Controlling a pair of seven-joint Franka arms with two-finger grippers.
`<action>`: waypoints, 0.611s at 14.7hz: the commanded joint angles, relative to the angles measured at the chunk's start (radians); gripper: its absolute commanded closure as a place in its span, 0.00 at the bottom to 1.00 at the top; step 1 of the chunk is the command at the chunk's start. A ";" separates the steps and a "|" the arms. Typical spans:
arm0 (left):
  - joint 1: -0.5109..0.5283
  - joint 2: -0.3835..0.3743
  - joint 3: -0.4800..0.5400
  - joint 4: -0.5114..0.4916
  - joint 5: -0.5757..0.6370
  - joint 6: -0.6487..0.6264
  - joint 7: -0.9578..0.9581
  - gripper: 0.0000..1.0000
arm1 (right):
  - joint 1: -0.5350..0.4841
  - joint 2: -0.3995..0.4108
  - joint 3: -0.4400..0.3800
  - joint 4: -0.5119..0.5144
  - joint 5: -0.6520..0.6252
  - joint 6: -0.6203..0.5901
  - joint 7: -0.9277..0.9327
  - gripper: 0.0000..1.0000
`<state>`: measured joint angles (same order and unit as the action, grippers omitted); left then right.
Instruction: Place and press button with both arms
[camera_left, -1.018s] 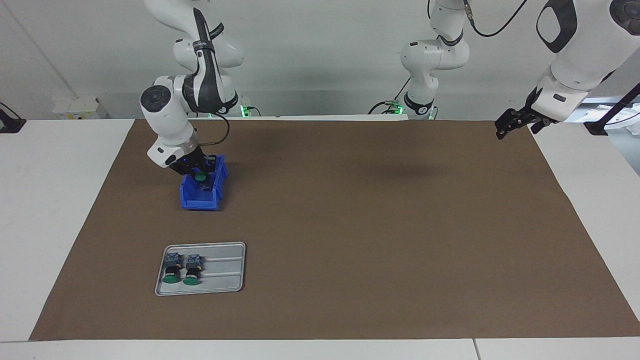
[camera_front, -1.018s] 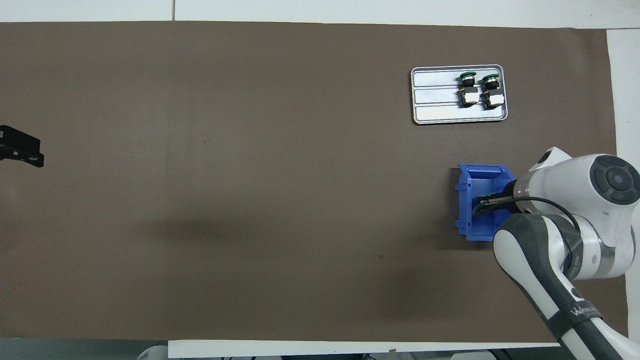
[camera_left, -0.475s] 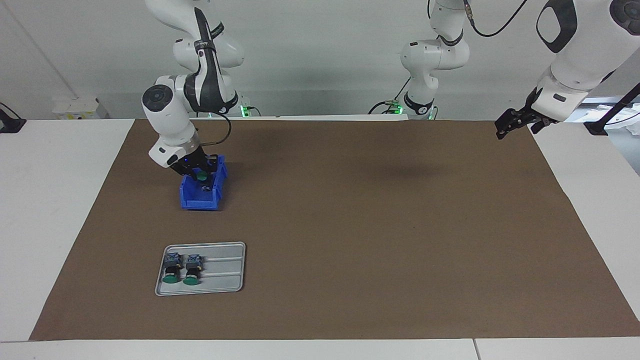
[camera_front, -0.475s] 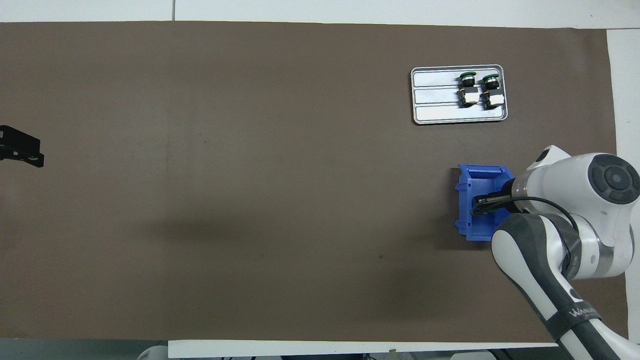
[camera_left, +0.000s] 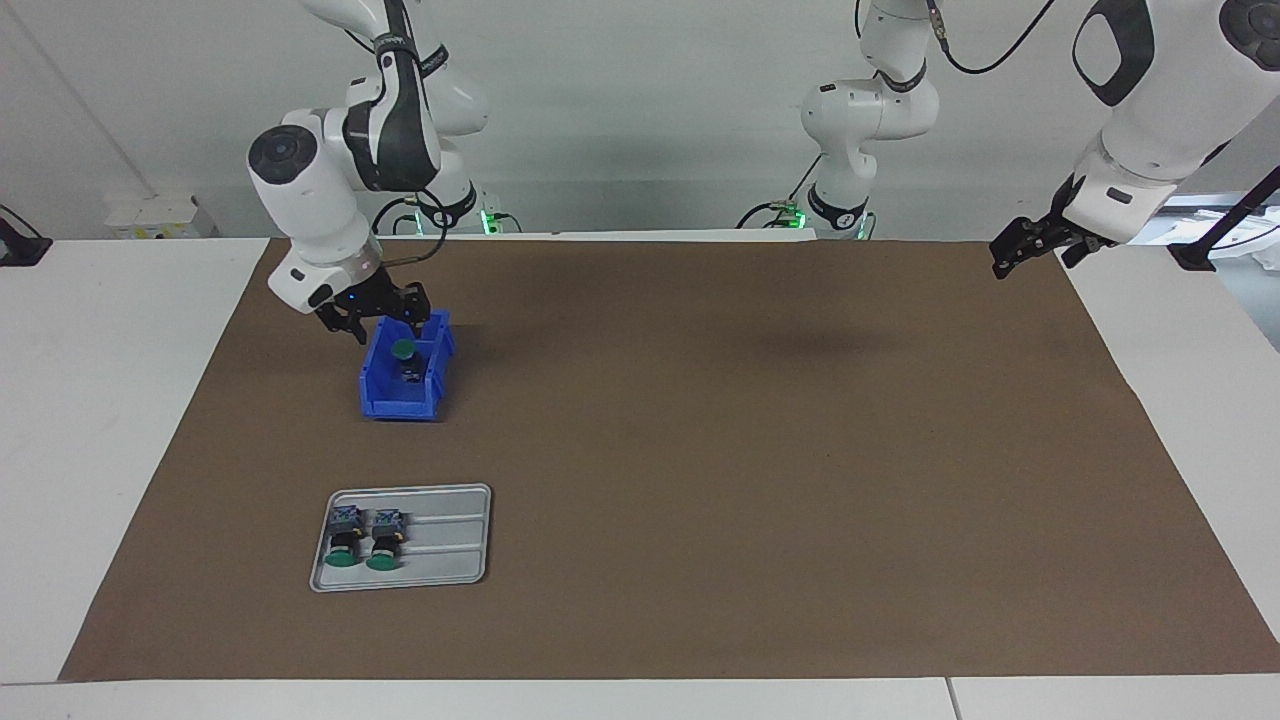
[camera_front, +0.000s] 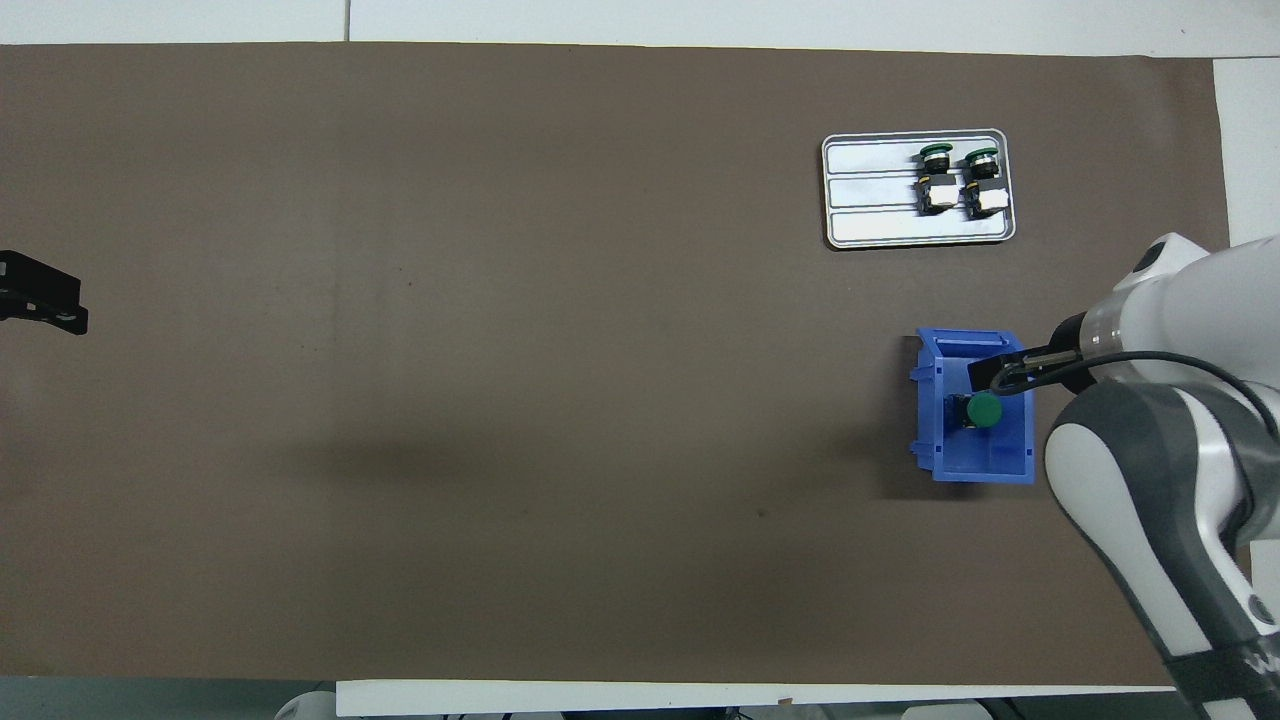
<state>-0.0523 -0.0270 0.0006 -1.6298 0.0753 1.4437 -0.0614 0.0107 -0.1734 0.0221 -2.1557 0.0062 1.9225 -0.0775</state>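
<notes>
A green-capped button stands cap up in a small blue bin toward the right arm's end of the table; it also shows in the overhead view inside the bin. My right gripper hangs open and empty just above the bin's rim, clear of the button; it also shows in the overhead view. Two more buttons lie side by side on a grey tray. My left gripper waits raised over the mat's edge at the left arm's end.
A brown mat covers the table. The tray lies farther from the robots than the bin, with its two buttons at the end toward the right arm.
My right gripper has risen out of the blue bin and drawn back a little. The button stays in the bin, its cap now uncovered. The left arm has not moved.
</notes>
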 joint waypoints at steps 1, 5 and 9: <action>0.008 0.001 -0.007 0.001 0.018 0.007 0.002 0.00 | -0.008 0.014 0.001 0.185 0.006 -0.167 -0.022 0.00; 0.009 0.001 -0.007 0.002 0.018 0.007 0.002 0.00 | -0.035 0.034 -0.019 0.428 0.009 -0.395 -0.021 0.00; 0.006 0.001 -0.007 0.001 0.018 0.007 0.002 0.00 | -0.063 0.147 -0.031 0.701 0.008 -0.593 -0.014 0.00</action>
<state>-0.0522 -0.0270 0.0006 -1.6298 0.0753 1.4437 -0.0614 -0.0226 -0.1360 -0.0086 -1.6066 0.0075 1.3873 -0.0775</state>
